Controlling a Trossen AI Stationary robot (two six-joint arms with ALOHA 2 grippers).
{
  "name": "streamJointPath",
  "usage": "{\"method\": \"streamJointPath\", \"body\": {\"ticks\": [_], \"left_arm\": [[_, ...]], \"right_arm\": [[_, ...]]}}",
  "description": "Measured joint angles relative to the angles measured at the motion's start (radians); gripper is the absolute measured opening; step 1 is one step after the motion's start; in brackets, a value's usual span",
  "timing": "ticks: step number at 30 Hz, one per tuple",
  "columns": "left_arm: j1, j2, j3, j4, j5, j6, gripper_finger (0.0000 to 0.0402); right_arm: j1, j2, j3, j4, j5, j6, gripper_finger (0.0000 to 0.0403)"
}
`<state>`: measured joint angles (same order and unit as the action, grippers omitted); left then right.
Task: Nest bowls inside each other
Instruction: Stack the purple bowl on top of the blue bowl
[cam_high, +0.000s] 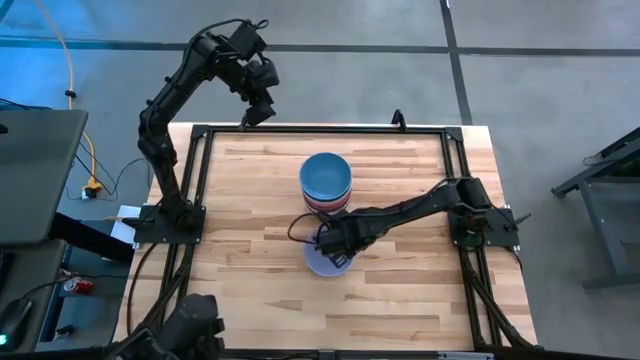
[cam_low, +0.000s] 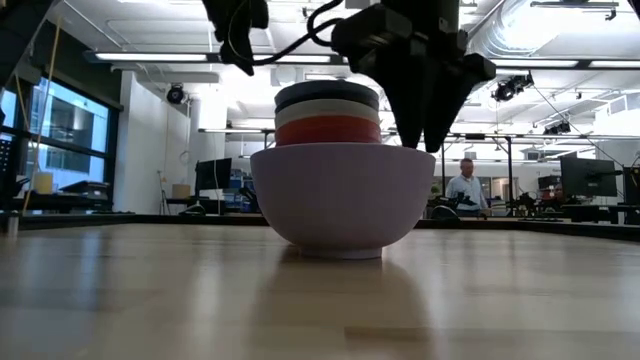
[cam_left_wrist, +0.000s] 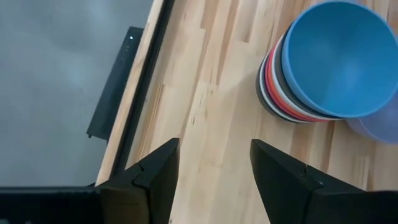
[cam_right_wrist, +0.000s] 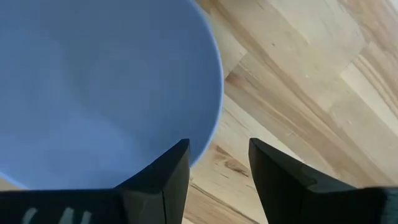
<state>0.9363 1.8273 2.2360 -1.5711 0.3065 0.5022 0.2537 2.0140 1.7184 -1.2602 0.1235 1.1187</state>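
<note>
A lavender bowl (cam_high: 318, 266) (cam_low: 340, 200) (cam_right_wrist: 93, 81) stands upright on its base near the table's middle. Beyond it is a nested stack of bowls (cam_high: 325, 178) (cam_left_wrist: 336, 59) with a blue bowl on top and red, white and black rims showing below. My right gripper (cam_high: 335, 250) (cam_low: 422, 135) (cam_right_wrist: 214, 168) is open and points down over the lavender bowl's rim (cam_right_wrist: 211, 134), one finger over the inside and one outside. No touch shows. My left gripper (cam_high: 258, 113) (cam_left_wrist: 214, 168) is open, raised above the table's far edge.
The wooden table top (cam_high: 400, 300) is framed by a black rail (cam_high: 320, 128) (cam_left_wrist: 134, 81). The stack stands close behind the lavender bowl. Bare wood lies left, right and near of both. A person (cam_low: 463, 185) stands far off in the room.
</note>
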Motion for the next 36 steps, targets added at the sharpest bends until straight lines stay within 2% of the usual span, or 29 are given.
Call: {"method": "streamJointPath", "body": {"ticks": [6, 15, 22, 28, 36], "left_arm": [[0.015, -0.049, 0.0, 0.001, -0.003, 0.0, 0.0184], [0.026, -0.162, 0.0, 0.007, 0.004, 0.0, 0.0184], [-0.001, -0.24, 0.0, 0.015, 0.005, -0.013, 0.0184], [-0.051, -0.289, 0.0, 0.02, 0.0, -0.012, 0.0184], [-0.084, -0.312, 0.0, 0.019, -0.005, -0.001, 0.0184]], "right_arm": [[0.009, 0.004, 0.0, 0.014, -0.001, 0.008, 0.0156], [0.032, 0.004, 0.0, 0.023, 0.001, 0.044, 0.0122], [0.046, 0.004, 0.0, 0.08, -0.028, 0.06, 0.0143], [0.069, 0.004, 0.0, 0.077, -0.041, 0.138, 0.0158], [0.112, 0.004, 0.0, 0.081, 0.008, 0.253, 0.0158]]}}
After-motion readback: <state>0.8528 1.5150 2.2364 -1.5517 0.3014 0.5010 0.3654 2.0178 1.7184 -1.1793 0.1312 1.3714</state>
